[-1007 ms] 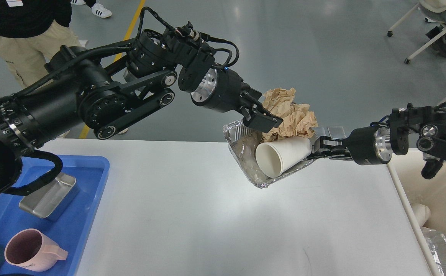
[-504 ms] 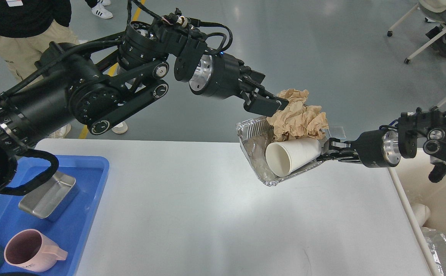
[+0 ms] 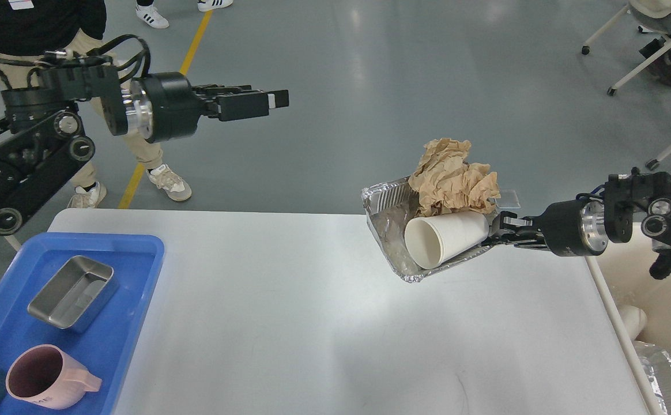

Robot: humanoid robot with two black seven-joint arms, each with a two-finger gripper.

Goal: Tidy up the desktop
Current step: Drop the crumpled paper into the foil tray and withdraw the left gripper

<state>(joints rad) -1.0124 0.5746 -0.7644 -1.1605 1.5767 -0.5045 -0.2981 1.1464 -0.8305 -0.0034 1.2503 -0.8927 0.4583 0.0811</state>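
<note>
The white desktop [image 3: 312, 323] fills the lower middle of the head view. My right gripper [image 3: 500, 222] is shut on the right rim of a crumpled foil tray [image 3: 384, 202] and holds it tilted above the desktop's far right part. In the foil tray lie a white paper cup [image 3: 451, 236] on its side and a wad of crumpled brown paper [image 3: 451, 178]. My left gripper [image 3: 266, 104] is far up at the left, over the floor, pointing right and holding nothing. Its fingers overlap side-on, so I cannot tell their gap.
A blue tray [image 3: 139, 276] at the desktop's left holds a metal tin [image 3: 73, 291] and a pink mug [image 3: 41, 377]. A beige bin [image 3: 664, 305] stands off the right edge. A person [image 3: 36, 17] stands behind my left arm.
My left gripper let go of the brown paper and swung far back to the upper left. My right gripper moved the foil tray with cup and paper slightly rightward.
</note>
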